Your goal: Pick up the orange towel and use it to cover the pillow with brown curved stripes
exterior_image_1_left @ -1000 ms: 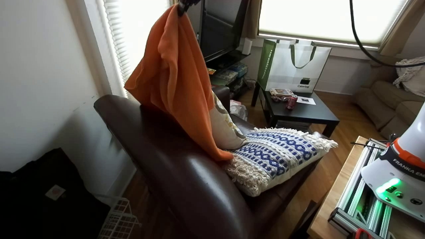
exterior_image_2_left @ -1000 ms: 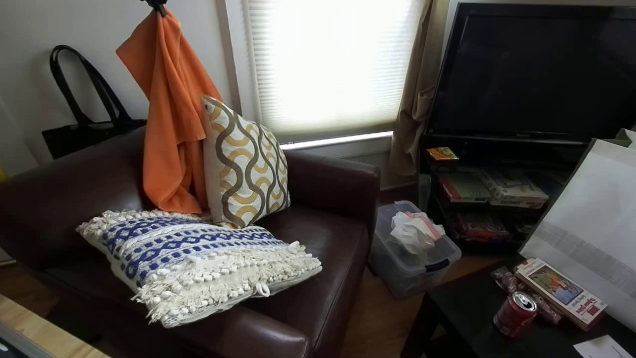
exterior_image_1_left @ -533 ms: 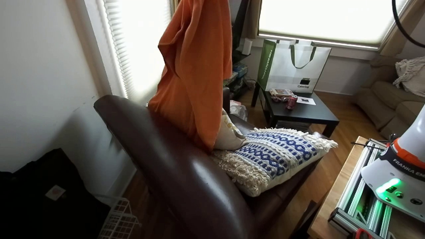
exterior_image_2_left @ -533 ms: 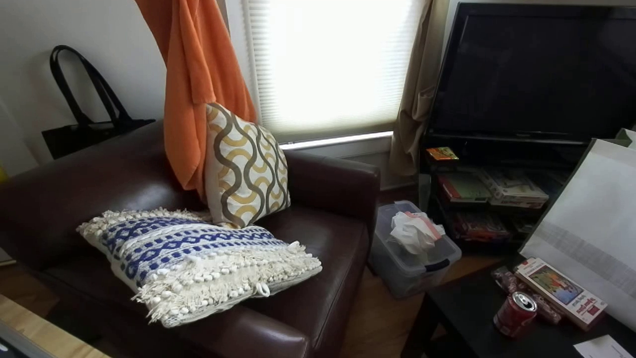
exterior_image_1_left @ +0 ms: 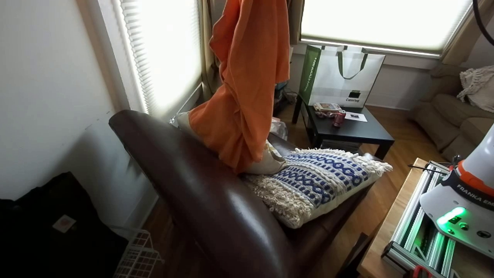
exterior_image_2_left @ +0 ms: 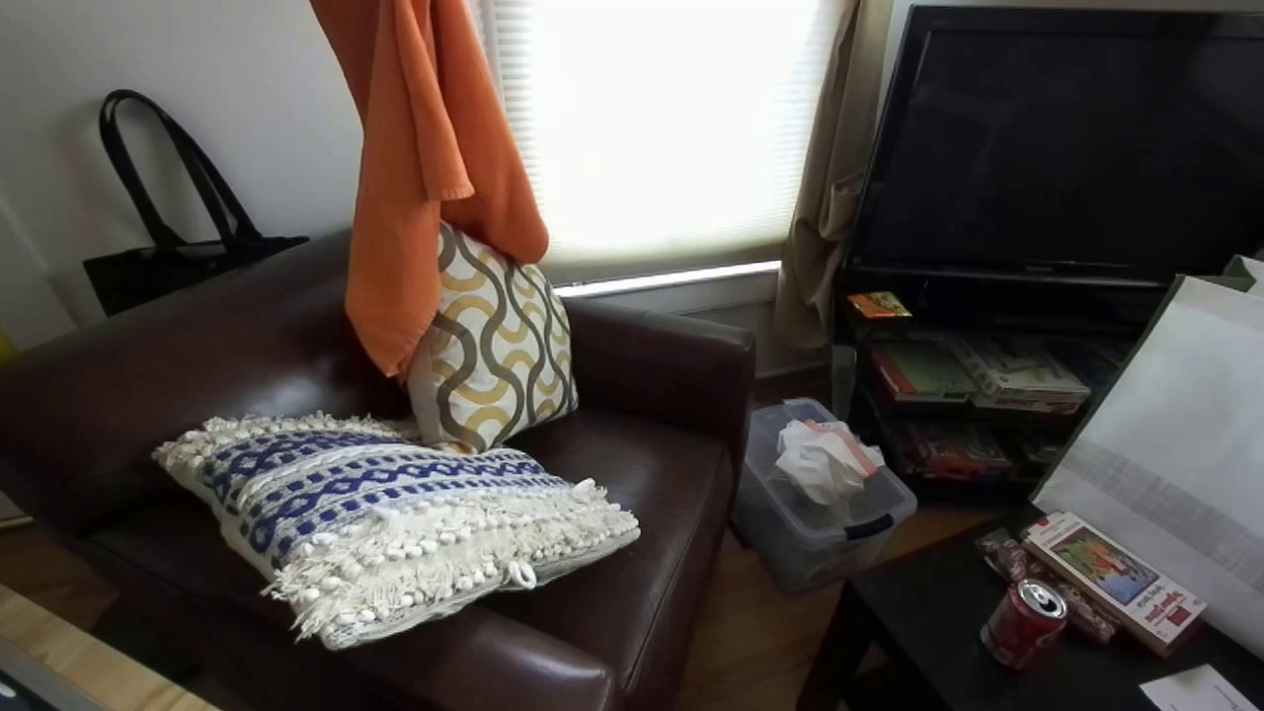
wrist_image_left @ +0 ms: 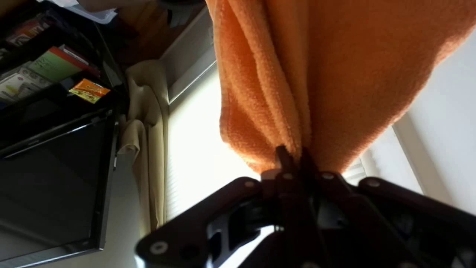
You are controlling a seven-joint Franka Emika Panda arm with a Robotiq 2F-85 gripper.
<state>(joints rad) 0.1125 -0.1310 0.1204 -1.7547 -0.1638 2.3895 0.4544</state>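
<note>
The orange towel hangs in folds in both exterior views (exterior_image_1_left: 252, 77) (exterior_image_2_left: 395, 217), its top out of frame. My gripper (wrist_image_left: 295, 155) shows only in the wrist view, shut on the bunched towel (wrist_image_left: 346, 74). The pillow with brown curved stripes (exterior_image_2_left: 509, 346) leans upright on the brown leather armchair. The towel's lower end hangs over this pillow's upper and left part in an exterior view; its striped front is mostly bare. From behind, the towel drapes over the pillow's back, and pale parts of the pillow (exterior_image_1_left: 268, 165) show beside it.
A blue and white fringed pillow (exterior_image_2_left: 375, 484) lies flat on the armchair (exterior_image_2_left: 671, 474), beside the striped pillow. A window blind (exterior_image_2_left: 652, 128) and a television (exterior_image_2_left: 1066, 148) stand behind. A black table (exterior_image_1_left: 359, 129) holds a large bag (exterior_image_1_left: 343, 77) and a red can (exterior_image_1_left: 339, 119).
The gripper has risen out of the exterior views. The towel has moved up and across toward the striped pillow, and its lower edge has lifted off the fringed pillow.
</note>
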